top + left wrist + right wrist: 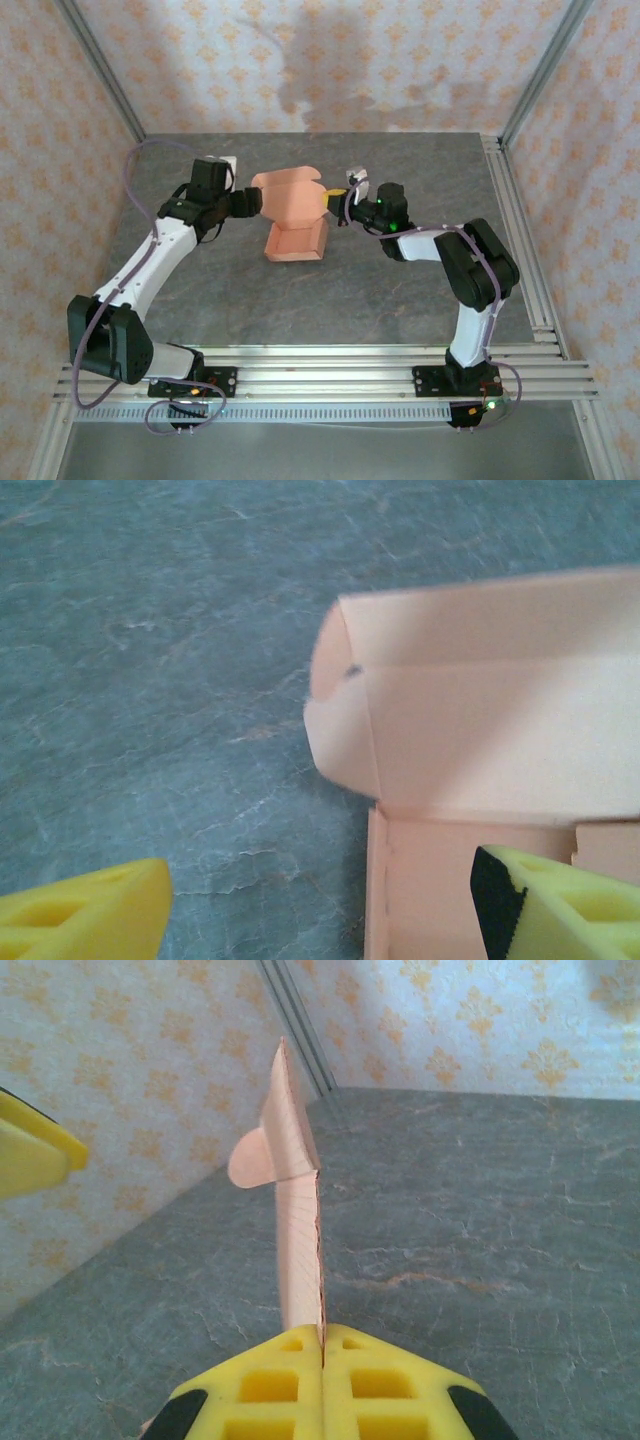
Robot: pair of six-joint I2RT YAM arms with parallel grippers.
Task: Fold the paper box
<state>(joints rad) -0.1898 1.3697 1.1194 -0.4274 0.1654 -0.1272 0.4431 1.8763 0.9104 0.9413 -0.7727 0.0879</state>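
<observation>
The paper box (292, 212) is salmon-orange card lying mid-table, its shallow tray (295, 242) toward the front and its lid panel (288, 192) raised behind. My left gripper (254, 201) is at the box's left end, open. In the left wrist view its yellow fingers (90, 918) stand wide apart, straddling the tray's side wall (376, 890) below a curled side flap (340, 735). My right gripper (336, 205) is at the right end. In the right wrist view it (322, 1355) is shut on the thin edge of an upright card panel (298, 1230).
Aluminium rails (330, 362) run along the near edge and the right side (520, 230). Patterned walls close in the back and both sides. Bare grey table (330, 300) lies in front of the box. One finger of the left gripper (30, 1150) shows at the left in the right wrist view.
</observation>
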